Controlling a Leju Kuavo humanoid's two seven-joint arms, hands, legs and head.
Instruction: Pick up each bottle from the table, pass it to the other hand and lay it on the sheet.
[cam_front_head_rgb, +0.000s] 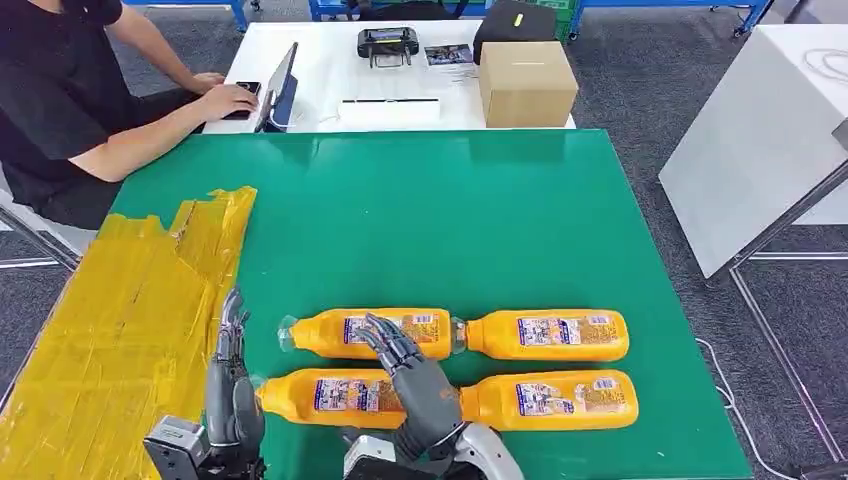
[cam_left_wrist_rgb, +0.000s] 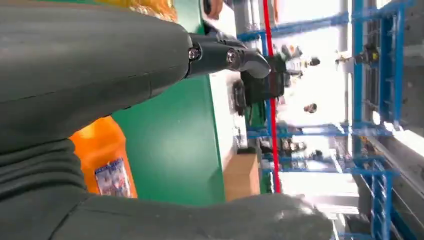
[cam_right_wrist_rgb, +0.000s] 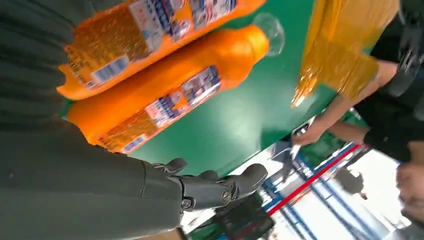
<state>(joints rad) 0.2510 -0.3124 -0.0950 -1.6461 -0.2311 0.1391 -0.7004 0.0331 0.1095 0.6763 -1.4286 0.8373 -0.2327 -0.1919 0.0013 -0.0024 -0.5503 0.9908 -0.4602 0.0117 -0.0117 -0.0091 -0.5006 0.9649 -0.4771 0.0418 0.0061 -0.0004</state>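
Several orange bottles with clear caps lie on their sides in two rows on the green table (cam_front_head_rgb: 420, 220). My right hand (cam_front_head_rgb: 410, 372) hovers over the left pair with its fingers spread. The fingers reach across the far left bottle (cam_front_head_rgb: 330, 332) and hide part of the near left bottle (cam_front_head_rgb: 320, 396); the hand holds nothing. In the right wrist view the same two bottles (cam_right_wrist_rgb: 160, 100) lie under the hand. My left hand (cam_front_head_rgb: 232, 385) stands beside the near left bottle's cap, fingers straight and empty. The crinkled yellow sheet (cam_front_head_rgb: 130, 330) covers the table's left side.
A person in black (cam_front_head_rgb: 70, 110) has a hand on a phone beside a laptop (cam_front_head_rgb: 282, 88) at the far left corner. Beyond the green table a white table carries a cardboard box (cam_front_head_rgb: 527, 84) and a controller (cam_front_head_rgb: 388, 42). Another white table (cam_front_head_rgb: 760, 130) stands to the right.
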